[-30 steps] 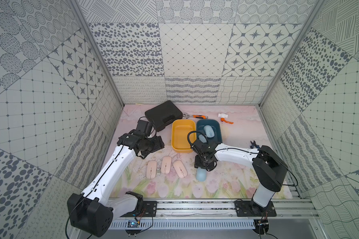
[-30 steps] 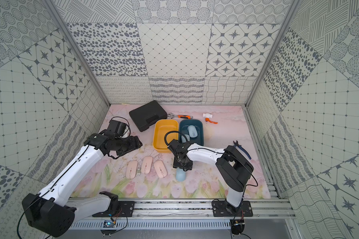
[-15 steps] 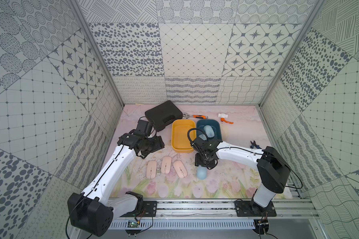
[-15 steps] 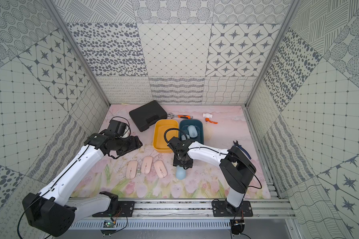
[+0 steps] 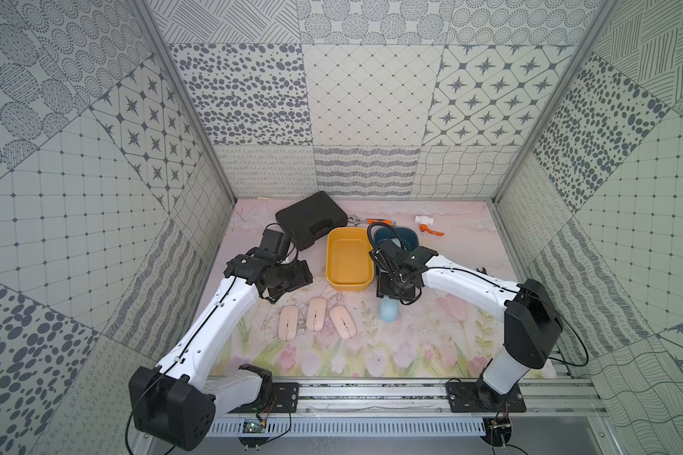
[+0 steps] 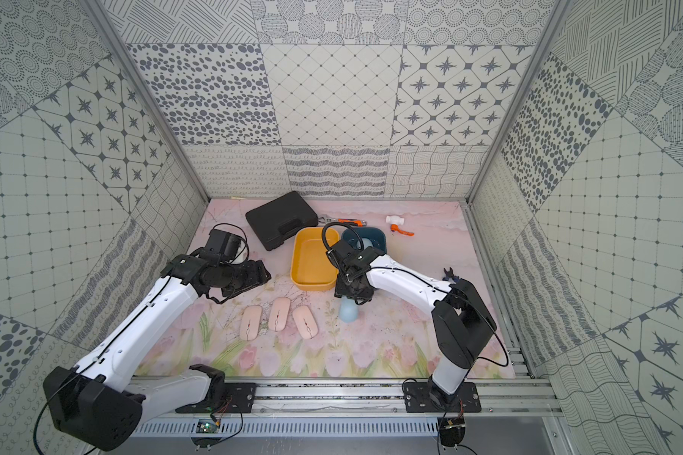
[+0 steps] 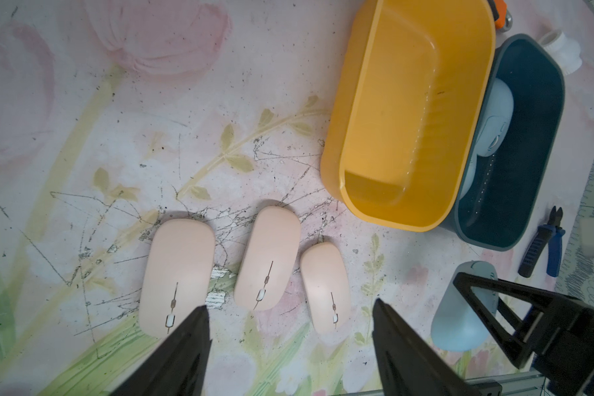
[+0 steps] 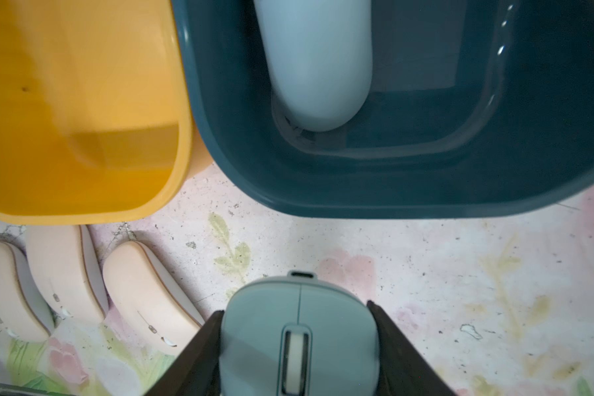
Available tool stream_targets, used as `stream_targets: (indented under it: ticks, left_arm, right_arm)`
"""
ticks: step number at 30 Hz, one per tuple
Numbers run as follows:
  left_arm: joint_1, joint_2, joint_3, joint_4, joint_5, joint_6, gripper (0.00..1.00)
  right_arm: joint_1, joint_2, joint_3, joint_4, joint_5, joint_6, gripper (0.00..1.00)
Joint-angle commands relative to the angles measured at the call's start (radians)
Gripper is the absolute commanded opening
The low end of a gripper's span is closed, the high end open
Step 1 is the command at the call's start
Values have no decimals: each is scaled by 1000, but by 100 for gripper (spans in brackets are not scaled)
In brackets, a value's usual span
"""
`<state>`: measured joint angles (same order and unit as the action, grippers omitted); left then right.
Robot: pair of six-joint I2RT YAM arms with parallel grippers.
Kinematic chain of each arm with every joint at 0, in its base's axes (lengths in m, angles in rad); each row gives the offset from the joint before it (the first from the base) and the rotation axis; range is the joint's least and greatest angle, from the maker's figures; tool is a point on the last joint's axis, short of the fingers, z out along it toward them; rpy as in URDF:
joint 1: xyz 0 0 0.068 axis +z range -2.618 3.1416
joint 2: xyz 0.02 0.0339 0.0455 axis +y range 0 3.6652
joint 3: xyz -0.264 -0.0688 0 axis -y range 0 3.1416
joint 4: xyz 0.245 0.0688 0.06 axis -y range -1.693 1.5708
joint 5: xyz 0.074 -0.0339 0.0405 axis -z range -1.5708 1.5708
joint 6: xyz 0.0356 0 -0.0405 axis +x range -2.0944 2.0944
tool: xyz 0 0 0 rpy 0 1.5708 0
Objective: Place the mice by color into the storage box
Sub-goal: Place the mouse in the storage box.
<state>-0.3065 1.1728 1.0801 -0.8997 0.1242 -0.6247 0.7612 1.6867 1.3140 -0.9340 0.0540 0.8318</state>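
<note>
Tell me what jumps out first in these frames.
The right gripper is shut on a blue mouse just in front of the dark blue bin, which already holds two other blue mice. Next come three pink mice, lined up in front of the empty yellow bin, with the left gripper open near them.

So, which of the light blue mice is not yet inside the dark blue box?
The blue mouse held in the right gripper, near the pink mice; the other blue mice lie inside the box.
</note>
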Motion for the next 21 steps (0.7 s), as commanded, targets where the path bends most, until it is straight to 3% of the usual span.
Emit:
stream_targets:
  ticks: [1,7,21]
  left_arm:
    - [2,-9,3,18,-8,-1,78]
    - [2,-15,-1,16,-5,-6,78]
    - [2,19,27,-10,-29,-10,78]
  right_arm:
    - [-48,-29,69,-41,8,-65,45]
    - [-152,10,187,-85,-9,-159,46]
    - [-302,289,453,-117,-42,-326,46]
